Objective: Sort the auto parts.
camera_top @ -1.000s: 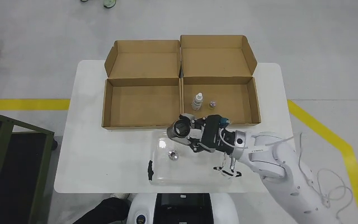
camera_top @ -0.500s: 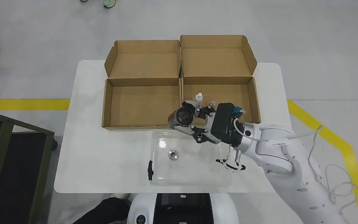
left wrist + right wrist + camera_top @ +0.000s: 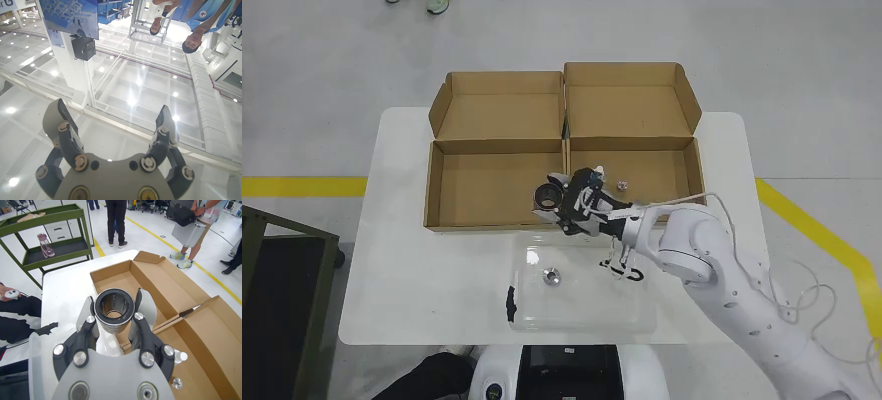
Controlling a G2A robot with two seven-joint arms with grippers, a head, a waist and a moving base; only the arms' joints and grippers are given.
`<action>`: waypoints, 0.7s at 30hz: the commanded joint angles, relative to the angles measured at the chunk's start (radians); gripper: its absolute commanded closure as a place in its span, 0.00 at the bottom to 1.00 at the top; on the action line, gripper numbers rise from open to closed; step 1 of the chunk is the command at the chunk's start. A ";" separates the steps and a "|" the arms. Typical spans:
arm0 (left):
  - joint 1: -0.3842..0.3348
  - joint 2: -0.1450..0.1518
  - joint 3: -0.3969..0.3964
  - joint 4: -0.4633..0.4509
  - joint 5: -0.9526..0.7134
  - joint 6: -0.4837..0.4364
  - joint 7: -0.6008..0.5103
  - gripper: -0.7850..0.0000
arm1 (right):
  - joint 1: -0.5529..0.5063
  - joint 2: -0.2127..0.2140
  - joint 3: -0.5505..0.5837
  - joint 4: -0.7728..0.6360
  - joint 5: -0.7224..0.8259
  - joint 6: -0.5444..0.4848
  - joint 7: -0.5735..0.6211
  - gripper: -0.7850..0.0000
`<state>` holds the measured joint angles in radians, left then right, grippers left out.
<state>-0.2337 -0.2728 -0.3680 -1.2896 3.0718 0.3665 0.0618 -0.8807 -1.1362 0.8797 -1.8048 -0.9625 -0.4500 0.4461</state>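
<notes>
My right gripper is shut on a hollow metal cylinder with a black rim. It holds the cylinder above the near right corner of the left cardboard box. The right cardboard box holds a small white bottle and a small round metal part. A clear plastic tray in front of the boxes holds a small metal part. My left gripper is open, holds nothing and points up at the ceiling.
Both boxes have their lids folded back toward the far side of the white table. A black scrap lies at the tray's left edge. A green shelf cart stands off the table's left side.
My right gripper has carried the cylinder from above the tray, away and to the left, to over the left box. The tray and the parts in the right box have stayed put.
</notes>
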 commanded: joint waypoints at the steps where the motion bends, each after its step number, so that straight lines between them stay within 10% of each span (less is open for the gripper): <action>1: 0.000 0.000 0.000 0.000 0.000 0.000 0.000 0.00 | 0.042 -0.014 -0.036 0.042 -0.006 0.022 0.011 1.00; 21: 0.000 0.000 0.000 0.000 0.000 0.000 0.000 0.00 | 0.216 -0.133 -0.236 0.374 -0.035 0.142 0.045 1.00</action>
<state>-0.2337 -0.2728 -0.3680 -1.2896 3.0718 0.3665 0.0618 -0.6665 -1.2663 0.6472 -1.4373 -0.9938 -0.3091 0.4862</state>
